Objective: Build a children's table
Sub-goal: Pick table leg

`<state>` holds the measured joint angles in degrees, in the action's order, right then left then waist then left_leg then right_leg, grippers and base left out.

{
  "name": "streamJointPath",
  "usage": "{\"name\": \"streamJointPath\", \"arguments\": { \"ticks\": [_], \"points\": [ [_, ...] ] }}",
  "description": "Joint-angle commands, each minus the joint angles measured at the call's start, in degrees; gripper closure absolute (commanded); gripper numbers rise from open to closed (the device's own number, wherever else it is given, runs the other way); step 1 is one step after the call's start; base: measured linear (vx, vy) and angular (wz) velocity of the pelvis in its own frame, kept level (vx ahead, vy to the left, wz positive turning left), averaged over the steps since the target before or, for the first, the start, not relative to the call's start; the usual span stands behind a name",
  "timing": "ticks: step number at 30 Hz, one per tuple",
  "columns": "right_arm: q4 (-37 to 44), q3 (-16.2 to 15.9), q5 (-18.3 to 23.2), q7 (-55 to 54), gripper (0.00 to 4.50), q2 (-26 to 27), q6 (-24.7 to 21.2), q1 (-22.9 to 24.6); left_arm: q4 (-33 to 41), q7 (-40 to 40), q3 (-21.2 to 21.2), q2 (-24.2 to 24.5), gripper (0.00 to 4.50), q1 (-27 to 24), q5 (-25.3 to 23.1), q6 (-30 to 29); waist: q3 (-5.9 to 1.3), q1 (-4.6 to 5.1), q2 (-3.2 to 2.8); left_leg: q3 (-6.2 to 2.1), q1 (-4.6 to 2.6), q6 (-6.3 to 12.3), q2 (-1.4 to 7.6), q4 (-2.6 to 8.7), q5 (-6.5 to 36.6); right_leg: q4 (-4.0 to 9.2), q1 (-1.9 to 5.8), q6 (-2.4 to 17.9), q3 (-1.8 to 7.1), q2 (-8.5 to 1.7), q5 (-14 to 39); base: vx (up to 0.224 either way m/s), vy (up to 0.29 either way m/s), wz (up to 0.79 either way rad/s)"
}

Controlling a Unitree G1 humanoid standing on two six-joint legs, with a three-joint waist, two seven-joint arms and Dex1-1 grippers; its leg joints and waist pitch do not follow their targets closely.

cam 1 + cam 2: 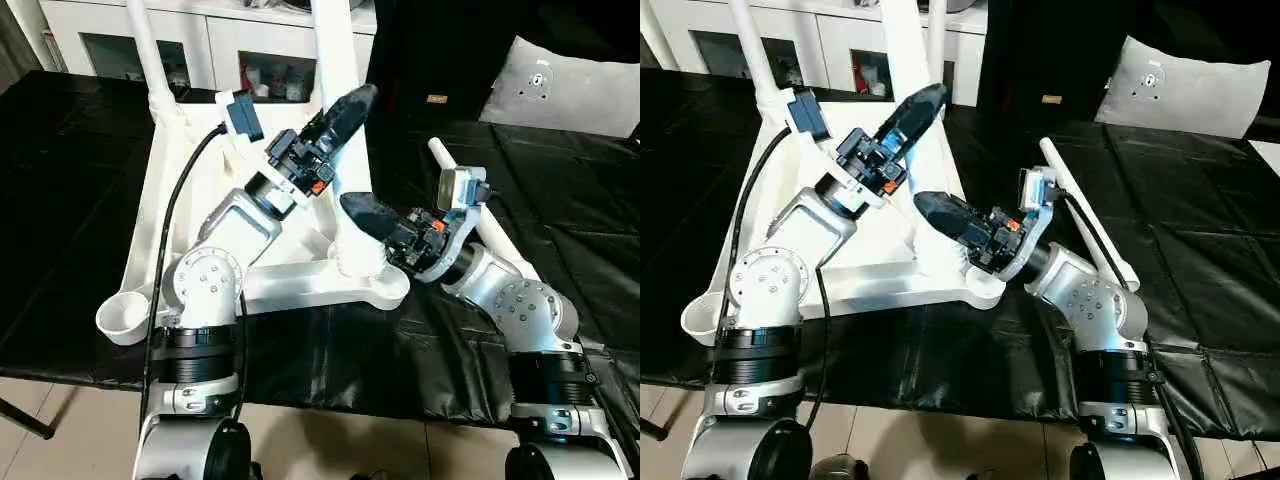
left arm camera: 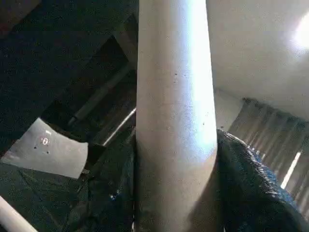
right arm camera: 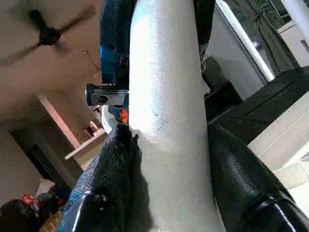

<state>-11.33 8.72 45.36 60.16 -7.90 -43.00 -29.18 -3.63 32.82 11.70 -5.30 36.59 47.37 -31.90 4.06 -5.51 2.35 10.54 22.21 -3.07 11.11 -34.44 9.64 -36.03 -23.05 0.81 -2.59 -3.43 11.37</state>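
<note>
While no writing is legible, both claws [image 1: 340, 115] [image 1: 362, 213] clamp one table leg [image 1: 335, 60].

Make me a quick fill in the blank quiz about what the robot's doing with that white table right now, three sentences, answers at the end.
1. Both grippers, the left gripper and the right gripper, are at the same upright ____ of the table.
2. The tabletop lies ____ side up on the black cloth.
3. One loose leg lies on the black cloth beside the robot's ____ arm.

Missing words: leg; under; right
</note>
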Motion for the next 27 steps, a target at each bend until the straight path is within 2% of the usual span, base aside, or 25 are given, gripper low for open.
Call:
{"name": "streamJointPath", "arguments": {
  "ticks": [1,3,4,5,6,7,8,9,10,12,14,17,18,20,24,27],
  "points": [
    [0.6,-0.1,-1.4,-2.0,2.59,-0.9,0.7,-0.5,0.7,0.4,-1.3,-0.3,2.59,1.1,0.5,-0.4,-4.47,-0.12,0.24,-0.63,-1.06,0.07,1.97,3.7,7.0,4.67,3.16,9.3,2.31,-4.25,9.0,0.0,0.0,0.0],
    [0.3,-0.4,-2.7,-2.8,2.59,-1.0,1.9,-0.6,0.5,0.3,-1.4,0.0,2.62,1.2,0.0,-0.1,-4.48,-0.09,0.12,-0.65,-1.09,0.05,1.98,3.71,6.9,4.61,3.12,9.5,2.3,-4.23,8.6,0.0,0.0,0.0],
    [-0.7,-0.3,-4.4,-4.8,2.24,-0.8,3.7,-1.1,0.3,0.2,-1.5,0.3,2.62,1.3,-0.6,0.3,-4.49,-0.05,0.18,-0.64,-1.08,0.0,1.96,3.71,7.0,4.6,3.15,9.5,2.28,-4.22,8.5,0.0,0.0,0.0],
    [-1.2,-0.1,-4.6,-5.7,2.03,-0.7,3.9,-1.4,0.2,0.2,-1.5,0.5,2.62,1.3,-1.0,0.5,-4.5,-0.09,-0.01,-0.69,-1.09,-0.13,1.98,3.71,7.0,4.63,3.08,9.5,2.3,-4.3,8.6,0.0,0.0,0.0],
    [-2.1,-0.1,-6.3,-7.5,1.89,-0.7,5.4,-1.9,0.0,-0.1,-1.8,0.9,2.63,1.4,-2.2,1.2,-4.46,0.0,0.1,-0.67,-1.14,-0.29,1.95,3.76,7.2,4.71,3.07,9.2,2.28,-4.22,8.9,0.0,0.0,0.0],
    [-2.8,-0.8,-9.0,-9.5,1.89,-1.0,8.0,-2.7,-0.3,-0.3,-3.0,2.2,2.63,1.6,-5.1,2.8,-4.5,0.14,-0.09,-0.81,-1.17,-0.74,2.02,3.83,7.1,4.67,2.99,8.9,2.28,-4.22,9.0,0.0,0.0,0.0],
    [-2.7,-1.6,-10.9,-10.1,1.87,-1.4,9.9,-3.0,-0.8,-0.9,-4.1,3.1,2.64,1.7,-7.9,4.4,-4.45,0.25,-0.04,-0.81,-1.18,-0.93,2.01,3.89,7.4,4.77,2.93,8.5,2.25,-4.15,9.6,0.0,0.0,0.0],
    [-2.7,-1.6,-10.9,-10.1,1.77,-1.4,9.9,-3.0,-0.8,-0.9,-4.1,3.1,2.65,1.7,-7.9,4.4,-4.44,0.37,-0.08,-0.75,-1.26,-1.38,1.93,3.86,8.1,4.85,2.95,7.6,2.32,-4.16,10.7,0.0,0.0,0.0],
    [-2.3,-2.6,-13.2,-10.9,1.48,-1.7,12.7,-3.2,-1.3,-1.4,-6.1,4.5,2.65,1.6,-11.8,6.4,-4.46,0.31,-0.08,-0.76,-1.2,-1.36,1.95,3.85,8.1,4.8,3.08,7.7,2.4,-4.29,10.5,0.0,0.0,0.0],
    [-1.9,-3.7,-15.9,-12.0,1.41,-1.8,16.3,-3.5,-1.7,-2.1,-8.5,5.8,2.65,1.6,-16.3,8.8,-4.51,0.23,-0.06,-0.9,-1.35,-1.46,2.14,3.92,8.0,4.73,2.81,6.7,2.37,-4.3,10.2,0.0,0.0,0.0],
    [-1.3,-4.3,-17.4,-13.5,1.32,-1.6,17.4,-3.8,-1.8,-2.6,-10.9,6.8,2.65,1.5,-20.2,11.3,-4.55,0.22,-0.12,-0.82,-1.32,-1.28,2.11,3.89,7.5,4.57,2.88,7.5,2.44,-4.21,8.5,0.0,0.0,0.0],
    [0.0,-9.6,-23.9,-17.2,0.98,-1.9,19.7,-3.6,-2.3,-7.3,-14.3,6.8,2.65,1.9,-28.2,17.1,-4.62,0.49,-0.11,-0.82,-1.17,-1.24,2.06,3.81,6.8,4.27,3.04,7.8,2.43,-4.08,6.1,0.0,0.0,0.0],
    [0.0,-11.9,-26.4,-18.2,0.94,-2.3,19.9,-3.5,-2.7,-9.3,-15.3,6.7,2.65,2.2,-31.3,19.3,-4.61,0.47,-0.04,-0.88,-1.19,-1.33,2.07,3.78,6.8,4.37,3.05,7.7,2.43,-4.11,6.1,0.0,0.0,0.0],
    [-1.0,-14.3,-29.4,-19.9,0.8,-2.1,20.4,-3.6,-3.6,-12.6,-15.9,6.1,2.65,2.7,-34.7,22.0,-4.56,0.53,-0.11,-0.83,-1.15,-1.47,2.01,3.78,7.6,4.38,3.11,7.7,2.5,-4.17,6.9,0.0,0.0,0.0],
    [-3.3,-14.0,-30.9,-25.2,0.77,1.1,20.6,-4.4,-4.5,-17.2,-15.6,4.9,2.65,3.2,-37.5,24.2,-4.56,0.86,-0.06,-0.89,-1.11,-1.5,1.98,3.87,9.1,4.46,3.03,8.4,2.52,-4.2,7.9,0.0,0.0,0.0],
    [-5.1,-10.8,-29.1,-31.3,0.77,5.8,22.2,-5.3,-5.0,-17.9,-16.8,4.9,2.65,2.9,-39.5,25.0,-4.62,1.03,-0.26,-0.88,-1.24,-1.44,2.04,3.86,9.1,4.36,2.8,9.0,2.57,-4.19,7.5,0.0,0.0,0.0]
  ]
}}
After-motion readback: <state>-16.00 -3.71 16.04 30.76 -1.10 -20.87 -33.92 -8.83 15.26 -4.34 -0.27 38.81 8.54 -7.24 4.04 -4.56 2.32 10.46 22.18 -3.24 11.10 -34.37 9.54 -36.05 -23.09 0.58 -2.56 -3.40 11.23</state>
